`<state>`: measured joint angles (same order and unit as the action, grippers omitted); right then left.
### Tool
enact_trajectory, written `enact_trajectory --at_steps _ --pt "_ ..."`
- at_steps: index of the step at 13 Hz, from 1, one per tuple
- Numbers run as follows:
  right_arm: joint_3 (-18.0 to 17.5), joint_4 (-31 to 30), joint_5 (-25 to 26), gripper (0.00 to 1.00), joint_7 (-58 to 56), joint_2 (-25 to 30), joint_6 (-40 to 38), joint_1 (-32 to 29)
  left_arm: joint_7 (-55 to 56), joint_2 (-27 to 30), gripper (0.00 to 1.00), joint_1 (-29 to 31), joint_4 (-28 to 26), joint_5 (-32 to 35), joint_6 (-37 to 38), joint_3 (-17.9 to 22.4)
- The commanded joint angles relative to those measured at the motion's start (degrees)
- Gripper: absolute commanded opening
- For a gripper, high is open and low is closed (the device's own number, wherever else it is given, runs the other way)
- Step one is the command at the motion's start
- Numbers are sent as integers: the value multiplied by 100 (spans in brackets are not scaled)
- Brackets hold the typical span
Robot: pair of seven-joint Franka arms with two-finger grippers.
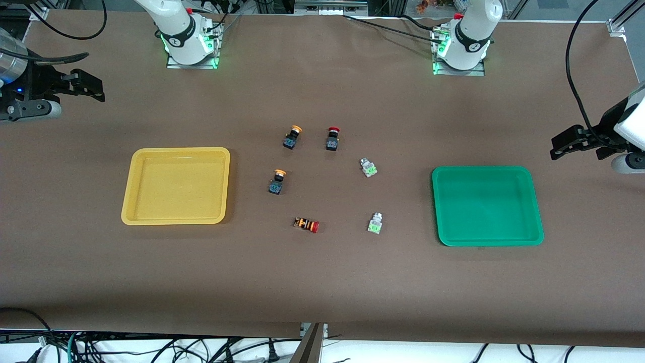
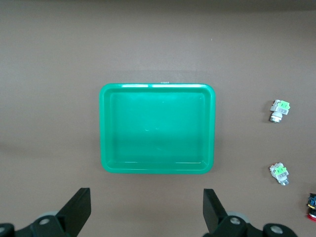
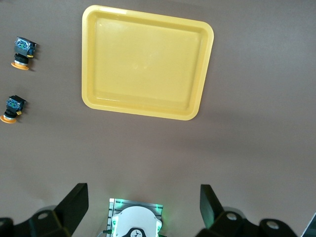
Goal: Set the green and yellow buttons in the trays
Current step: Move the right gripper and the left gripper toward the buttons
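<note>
Meanwhile, left hand (image 1: 554,146) and right hand (image 1: 98,88) both wide, empty, high above the table ends; trays (image 1: 132,201) bare

Two trays (image 1: 128,201) (image 1: 534,237) sit at either end of table (image 1: 322,282), w/ six switches (image 1: 373,223) loose btwn them. Both trays hold nothing.

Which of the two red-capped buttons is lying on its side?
The orange-striped one, nearer the front camera than the black-bodied one. Its red cap points sideways toward the green tray; the black-bodied one's cap points up.
</note>
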<state>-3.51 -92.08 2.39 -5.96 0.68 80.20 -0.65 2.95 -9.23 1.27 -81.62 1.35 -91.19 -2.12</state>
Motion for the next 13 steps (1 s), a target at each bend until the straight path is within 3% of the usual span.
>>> enact_trajectory --at_steps 1,6,9,12,13 --pt "25 129 -90 100 -80 -42 -65 -5 -128 -26 100 14 138 -179 119 36" --pt "26 138 -99 100 -63 -112 -48 -6 -93 -122 100 -91 76 -170 206 -17" --pt "-1 155 -55 100 -132 -884 4 170 -101 -447 100 -345 111 -161 207 -25" --pt "-27 121 -334 100 25 -1525 486 511 4 -1481 100 -1100 268 -152 -20 -17" --pt "-27 112 -371 100 469 -1754 662 670 82 -1781 100 -1267 374 -161 -457 -17"
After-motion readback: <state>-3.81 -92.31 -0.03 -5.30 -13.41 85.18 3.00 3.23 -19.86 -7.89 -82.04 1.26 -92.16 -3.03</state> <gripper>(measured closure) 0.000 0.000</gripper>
